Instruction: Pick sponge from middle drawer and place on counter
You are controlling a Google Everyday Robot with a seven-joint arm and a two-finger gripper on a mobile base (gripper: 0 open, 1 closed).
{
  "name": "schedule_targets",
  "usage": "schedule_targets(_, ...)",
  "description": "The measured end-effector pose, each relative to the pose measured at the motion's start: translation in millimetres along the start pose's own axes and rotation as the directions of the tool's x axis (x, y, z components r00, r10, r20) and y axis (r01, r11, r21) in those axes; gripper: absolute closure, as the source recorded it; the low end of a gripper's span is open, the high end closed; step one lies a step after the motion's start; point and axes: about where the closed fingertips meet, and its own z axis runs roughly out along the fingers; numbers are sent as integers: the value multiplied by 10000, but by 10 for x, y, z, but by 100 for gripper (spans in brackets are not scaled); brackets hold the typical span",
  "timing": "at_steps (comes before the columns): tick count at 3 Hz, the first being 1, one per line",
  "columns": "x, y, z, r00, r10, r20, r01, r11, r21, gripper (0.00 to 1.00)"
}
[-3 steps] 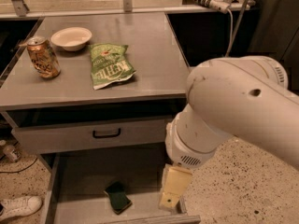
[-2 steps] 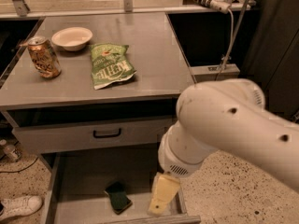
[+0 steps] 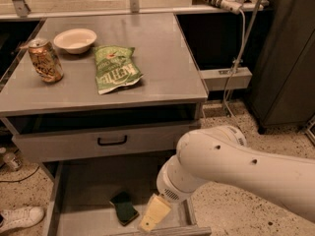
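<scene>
The sponge [image 3: 123, 208], dark green face up, lies on the grey floor of the open middle drawer [image 3: 88, 191] near its front. My gripper [image 3: 153, 214] hangs at the end of the large white arm, low over the drawer's front right part, just right of the sponge and apart from it. The counter [image 3: 162, 58] is the flat grey top of the cabinet above.
On the counter lie a green chip bag [image 3: 115, 69], a white bowl [image 3: 75, 39] and a soda can [image 3: 45, 59]. A closed drawer front with a black handle [image 3: 112, 141] sits above the open drawer. A white shoe [image 3: 19, 218] lies on the floor at left.
The arm and gripper have moved left and down, closer to the sponge. The sponge has not moved.
</scene>
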Motion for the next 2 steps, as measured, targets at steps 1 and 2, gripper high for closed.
schedule_targets(1, -29, -29, 17, 9999, 56, 146, -58, 9999, 88, 0)
schedule_targets(2, -53, 39, 149, 9993, 202, 318, -193, 9994, -291, 0)
